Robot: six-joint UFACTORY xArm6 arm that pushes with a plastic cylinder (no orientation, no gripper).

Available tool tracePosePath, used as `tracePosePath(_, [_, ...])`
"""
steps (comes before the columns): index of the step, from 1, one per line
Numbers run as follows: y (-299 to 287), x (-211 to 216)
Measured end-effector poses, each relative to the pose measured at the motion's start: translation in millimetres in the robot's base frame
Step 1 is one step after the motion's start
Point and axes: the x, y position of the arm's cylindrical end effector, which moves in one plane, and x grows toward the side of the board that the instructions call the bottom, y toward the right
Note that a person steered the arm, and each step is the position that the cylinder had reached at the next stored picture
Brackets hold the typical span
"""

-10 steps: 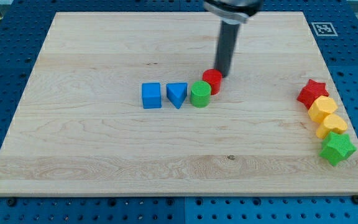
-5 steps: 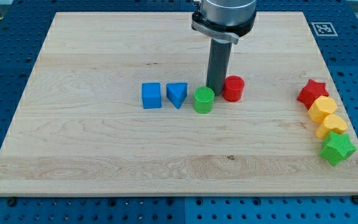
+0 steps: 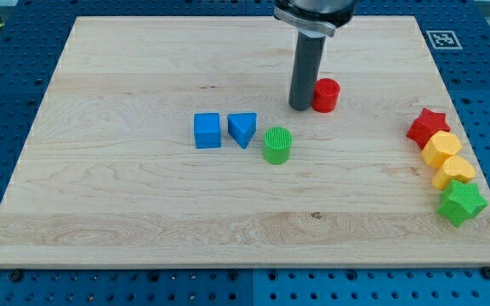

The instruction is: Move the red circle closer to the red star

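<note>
From the one camera view, my tip (image 3: 301,107) presses the view's left side of the red circle (image 3: 326,94), well apart from the red star (image 3: 427,127) at the desk's (image 3: 126,212) right edge. There's no claw, only a rod. An off-centre push could let the circle slip sideways. Two red blocks, two blue, two green, two yellow.

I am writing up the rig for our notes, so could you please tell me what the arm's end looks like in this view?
My tip ends a straight, smooth, dark grey cylindrical rod. The rod hangs from a wider round collar of silvery metal with a black band. No cables or markings show.
</note>
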Motion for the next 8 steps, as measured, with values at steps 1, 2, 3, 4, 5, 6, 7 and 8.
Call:
tracePosePath(1, [20,-4])
tracePosePath(2, [58,-7])
tracePosePath(3, [72,-18])
tracePosePath(4, [72,-52])
tracePosePath(5, [83,-20])
tracePosePath(6, [83,-10])
tracePosePath(7, [81,-3])
tracePosePath(8, [75,5])
